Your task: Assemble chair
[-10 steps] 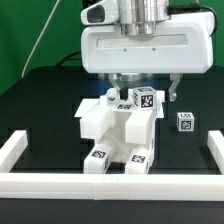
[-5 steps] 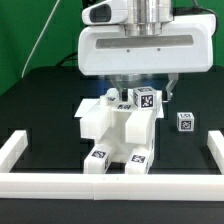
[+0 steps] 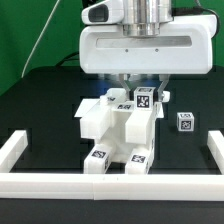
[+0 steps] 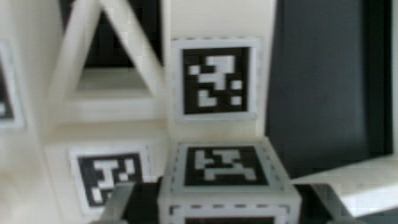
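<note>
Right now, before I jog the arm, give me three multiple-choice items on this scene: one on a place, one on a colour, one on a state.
1. Where does the loose tagged block lie relative to the chair?
A) on the exterior view's right of it
B) on the exterior view's left of it
C) on top of it

2. The table surface is:
A) white
B) black
C) green

3. The tool is:
A) parked off at the table's edge
B) lifting the loose tagged block
C) low over the chair

Answers: 1 A, the block sits on the table apart from the chair on that side. 2 B, the surface is dark all round the white parts. 3 C, the tool hangs right above the chair's top.
</note>
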Motion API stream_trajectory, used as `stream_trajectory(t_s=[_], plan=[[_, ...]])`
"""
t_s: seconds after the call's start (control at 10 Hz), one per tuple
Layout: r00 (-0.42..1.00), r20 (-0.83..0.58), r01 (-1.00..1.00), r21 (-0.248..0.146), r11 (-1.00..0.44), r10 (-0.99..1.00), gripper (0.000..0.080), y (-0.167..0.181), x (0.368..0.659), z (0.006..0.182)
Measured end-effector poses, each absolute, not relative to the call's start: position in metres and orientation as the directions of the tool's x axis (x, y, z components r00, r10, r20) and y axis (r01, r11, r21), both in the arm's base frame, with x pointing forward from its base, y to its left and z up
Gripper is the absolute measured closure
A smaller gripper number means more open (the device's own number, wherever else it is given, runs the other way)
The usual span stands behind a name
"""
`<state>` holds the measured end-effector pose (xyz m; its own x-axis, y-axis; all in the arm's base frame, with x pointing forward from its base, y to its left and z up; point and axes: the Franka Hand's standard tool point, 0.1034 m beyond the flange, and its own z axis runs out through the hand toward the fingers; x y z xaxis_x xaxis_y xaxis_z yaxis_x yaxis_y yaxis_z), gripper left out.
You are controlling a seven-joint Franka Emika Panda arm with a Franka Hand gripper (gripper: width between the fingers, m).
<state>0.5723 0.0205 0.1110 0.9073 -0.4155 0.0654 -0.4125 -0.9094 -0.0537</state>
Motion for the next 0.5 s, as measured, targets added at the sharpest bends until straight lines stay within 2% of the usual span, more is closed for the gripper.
stream_trajectory(t_s=[0.4, 0.5], plan=[[0.682, 0.027, -0.726, -0.095, -0.681, -0.731, 0.0517, 0.0199, 0.5732, 0.1112], [0.588, 0.008, -0.804, -0.107, -0.585, -0.809, 0.0517, 0.0202, 0.5736, 0.1113]])
